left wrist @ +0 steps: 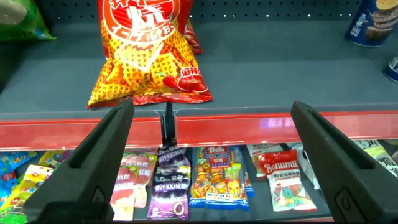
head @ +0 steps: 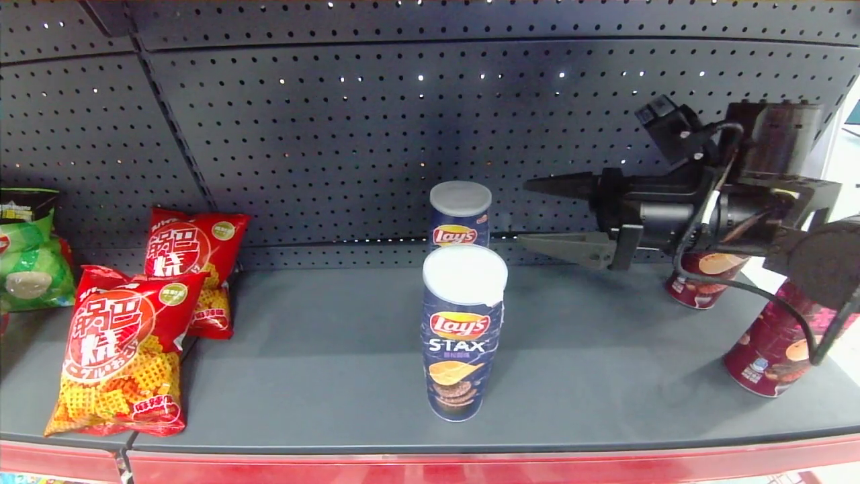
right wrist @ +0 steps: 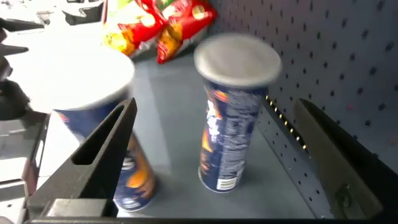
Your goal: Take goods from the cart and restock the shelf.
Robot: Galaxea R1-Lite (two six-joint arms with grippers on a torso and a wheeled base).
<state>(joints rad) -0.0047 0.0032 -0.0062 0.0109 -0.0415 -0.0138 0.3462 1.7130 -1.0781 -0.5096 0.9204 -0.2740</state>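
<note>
- Shelf (head: pixel 322 376) front edge: left gripper (left wrist: pixel 211 106) just before it, jaws spread wide, empty;
- near blue can (head: pixel 462 336) upright mid-shelf, toward the front edge;
- far blue can (head: pixel 460 215) upright just behind it, by the back edge; right gripper (head: pixel 524 210) beside it, jaws spread, empty.
</note>
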